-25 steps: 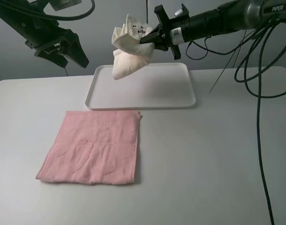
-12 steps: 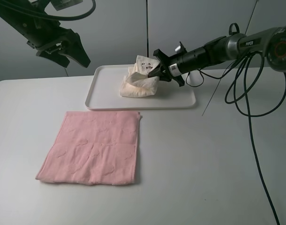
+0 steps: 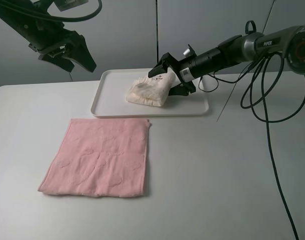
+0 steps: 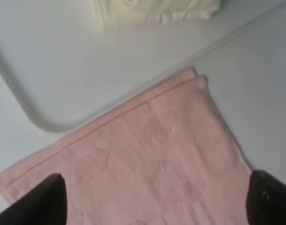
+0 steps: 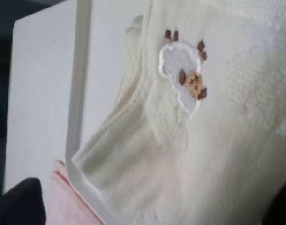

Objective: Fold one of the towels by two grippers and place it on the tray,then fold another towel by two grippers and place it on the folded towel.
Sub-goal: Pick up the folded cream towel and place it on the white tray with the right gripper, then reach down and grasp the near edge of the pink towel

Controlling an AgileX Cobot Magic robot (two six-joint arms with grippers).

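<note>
The cream towel (image 3: 147,93), folded into a loose bundle, lies on the white tray (image 3: 112,95). My right gripper (image 3: 169,76) stands open at the bundle's right end, its fingers spread on either side of the cloth. In the right wrist view the cream towel (image 5: 218,136) fills the middle and right of the frame and shows a small embroidered patch (image 5: 183,77). The pink towel (image 3: 99,157) lies flat on the table in front of the tray. My left gripper (image 3: 76,54) hangs open high at the back left, holding nothing. Its wrist view looks down on the pink towel (image 4: 147,159) and the tray (image 4: 63,61).
The white table (image 3: 217,165) stretches bare to the right of the pink towel. Black cables (image 3: 265,115) trail from the right arm over the table's back right. A grey wall stands behind the tray.
The right gripper brought the cream towel down from the air onto the tray, then opened its jaws. The bundle has settled flatter. The left arm and pink towel have not moved.
</note>
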